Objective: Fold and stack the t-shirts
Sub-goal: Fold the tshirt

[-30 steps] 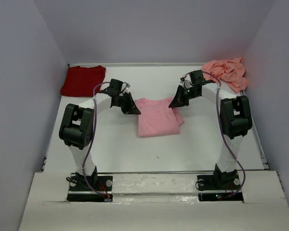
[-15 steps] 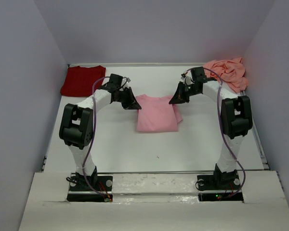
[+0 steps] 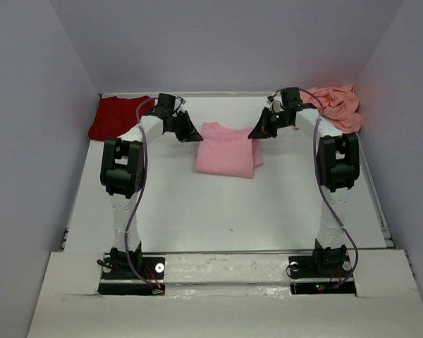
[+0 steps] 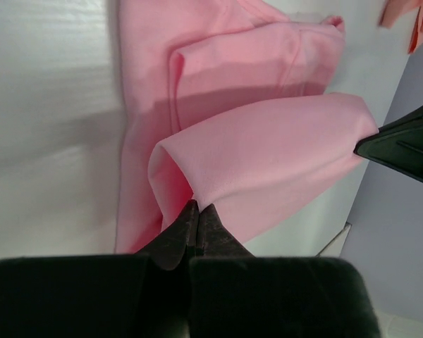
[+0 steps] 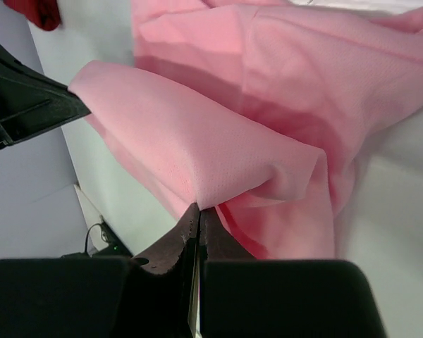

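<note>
— Both pinching?
— Yes. My left gripper (image 4: 195, 208) and right gripper (image 5: 197, 209) are each clamped tight on the light pink t-shirt (image 3: 225, 151), holding one fold stretched between them above the rest, mid-way across the table (image 3: 233, 211).
— The others?
— I see the dark red t-shirt (image 3: 116, 116) lying flat far left and the salmon-pink t-shirt (image 3: 335, 105) crumpled far right.

1. T-shirts: I count three in total.
2. Of these, one is the dark red t-shirt (image 3: 120, 116), one is the light pink t-shirt (image 3: 225, 151), and one is the salmon-pink t-shirt (image 3: 335, 104).
3. Robot arms: two, the left arm (image 3: 123, 176) and the right arm (image 3: 335, 169).
4. Grippers: two, the left gripper (image 3: 197, 137) and the right gripper (image 3: 252, 135).
5. Table (image 3: 268, 211): one, white.
6. Walls: three, the left wall (image 3: 28, 141), the back wall (image 3: 225, 42) and the right wall (image 3: 409, 141).
</note>
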You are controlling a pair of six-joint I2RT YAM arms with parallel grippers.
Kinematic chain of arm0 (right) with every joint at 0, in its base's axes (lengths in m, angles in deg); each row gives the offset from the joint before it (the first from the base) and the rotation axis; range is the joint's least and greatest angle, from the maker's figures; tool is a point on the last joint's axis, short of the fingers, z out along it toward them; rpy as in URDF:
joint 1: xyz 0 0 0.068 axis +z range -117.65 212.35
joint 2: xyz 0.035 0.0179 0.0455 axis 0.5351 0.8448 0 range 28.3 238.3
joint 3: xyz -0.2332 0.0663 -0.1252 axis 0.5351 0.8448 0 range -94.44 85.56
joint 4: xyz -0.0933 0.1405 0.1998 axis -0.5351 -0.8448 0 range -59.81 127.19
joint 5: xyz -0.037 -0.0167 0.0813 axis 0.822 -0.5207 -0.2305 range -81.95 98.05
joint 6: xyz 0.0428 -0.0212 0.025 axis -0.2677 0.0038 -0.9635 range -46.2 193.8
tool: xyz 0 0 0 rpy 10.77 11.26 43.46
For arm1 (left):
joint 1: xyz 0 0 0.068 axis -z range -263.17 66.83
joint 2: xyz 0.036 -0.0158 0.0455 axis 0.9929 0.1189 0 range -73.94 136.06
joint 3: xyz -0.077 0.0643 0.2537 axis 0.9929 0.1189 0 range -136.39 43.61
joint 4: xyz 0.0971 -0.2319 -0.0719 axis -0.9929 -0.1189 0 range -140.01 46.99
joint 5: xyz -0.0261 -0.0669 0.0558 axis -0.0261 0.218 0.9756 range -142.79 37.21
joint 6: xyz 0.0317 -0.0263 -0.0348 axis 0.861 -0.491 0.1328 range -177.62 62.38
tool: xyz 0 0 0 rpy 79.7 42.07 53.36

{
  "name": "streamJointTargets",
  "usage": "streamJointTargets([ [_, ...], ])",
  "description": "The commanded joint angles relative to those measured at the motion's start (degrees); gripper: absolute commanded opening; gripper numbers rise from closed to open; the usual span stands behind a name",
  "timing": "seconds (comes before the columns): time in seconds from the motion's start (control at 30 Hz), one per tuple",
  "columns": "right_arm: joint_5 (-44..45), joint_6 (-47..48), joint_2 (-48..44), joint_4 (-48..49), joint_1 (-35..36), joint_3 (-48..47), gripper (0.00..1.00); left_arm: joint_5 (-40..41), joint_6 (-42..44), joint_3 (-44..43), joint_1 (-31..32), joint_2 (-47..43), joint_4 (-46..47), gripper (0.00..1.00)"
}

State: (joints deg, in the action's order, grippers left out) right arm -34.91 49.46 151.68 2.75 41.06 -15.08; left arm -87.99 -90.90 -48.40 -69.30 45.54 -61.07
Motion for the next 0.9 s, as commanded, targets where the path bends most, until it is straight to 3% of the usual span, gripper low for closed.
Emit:
streamJointTargets([
  [0.0, 2.08, 0.87, 5.81, -0.02, -1.15, -6.22, 0.0, -0.31, 0.58, -5.1, -0.77, 5.05, 1.96, 0.0],
  [0.2, 3.84, -0.44, 17.85, 0.69, -2.38, -16.6, 0.0, -1.8, -1.88, -10.8, -0.6, 16.3, 7.25, 0.0],
  [0.33, 6.83, -0.1, 18.92, 0.95, -2.38, -17.4, 0.0, -1.8, -2.14, -14.94, -0.33, 20.69, 7.34, 0.0],
  [0.5, 9.47, 0.96, 18.05, 1.3, -2.38, -15.64, 0.0, -2.15, -1.71, -17.15, -0.25, 21.76, 6.55, 0.0],
  [0.87, 15.44, 2.45, 12.07, 3.23, -2.38, -8.0, 0.0, -0.31, 1.89, -13.37, -0.25, 16.49, 3.05, 0.0],
])
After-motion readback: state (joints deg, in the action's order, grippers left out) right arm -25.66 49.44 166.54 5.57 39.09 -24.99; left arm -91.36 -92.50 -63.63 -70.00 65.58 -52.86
